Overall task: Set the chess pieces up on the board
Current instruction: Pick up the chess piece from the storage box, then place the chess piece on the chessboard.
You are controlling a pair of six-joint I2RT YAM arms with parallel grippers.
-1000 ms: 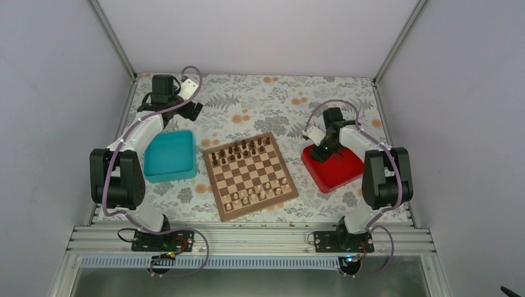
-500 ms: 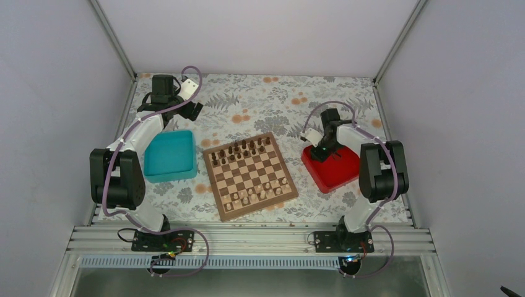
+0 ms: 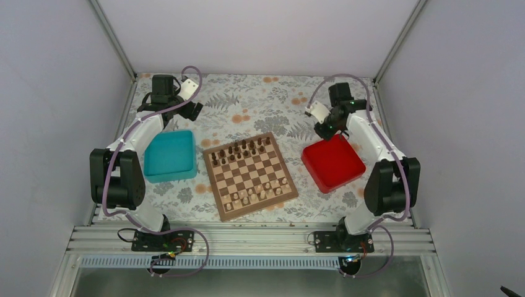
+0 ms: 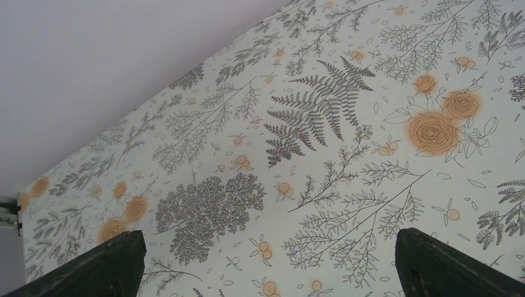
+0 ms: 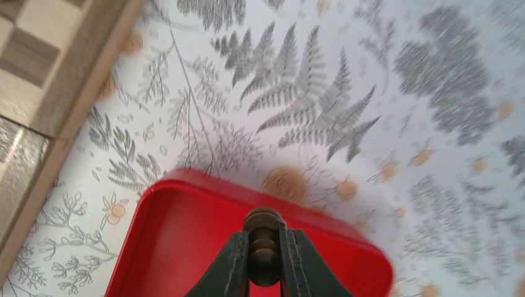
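Note:
The board [image 3: 215, 185] lies in the middle of the table. Dark brown chess pieces [image 3: 241, 150] stand along its far rows and pale ones [image 3: 260, 192] along its near rows. My right gripper [image 3: 322, 129] hangs above the far edge of the red tray [image 3: 334, 164]. In the right wrist view it [image 5: 264, 238] is shut on one dark brown chess piece [image 5: 264, 247], whose round top sticks out past the fingertips. A corner of the board [image 5: 37, 80] shows at the left there. My left gripper [image 3: 193, 111] hovers at the far left, and its wrist view shows it [image 4: 266, 272] open over bare cloth.
A teal tray [image 3: 168, 154] sits left of the board, under the left arm. The red tray's floor [image 5: 186, 247] looks bare below the held piece. A flowered cloth [image 3: 260, 102] covers the table, and walls close in on three sides.
The right gripper shut on a dark piece down in the red tray, then rose and swung toward the far edge with it. The left arm has not moved.

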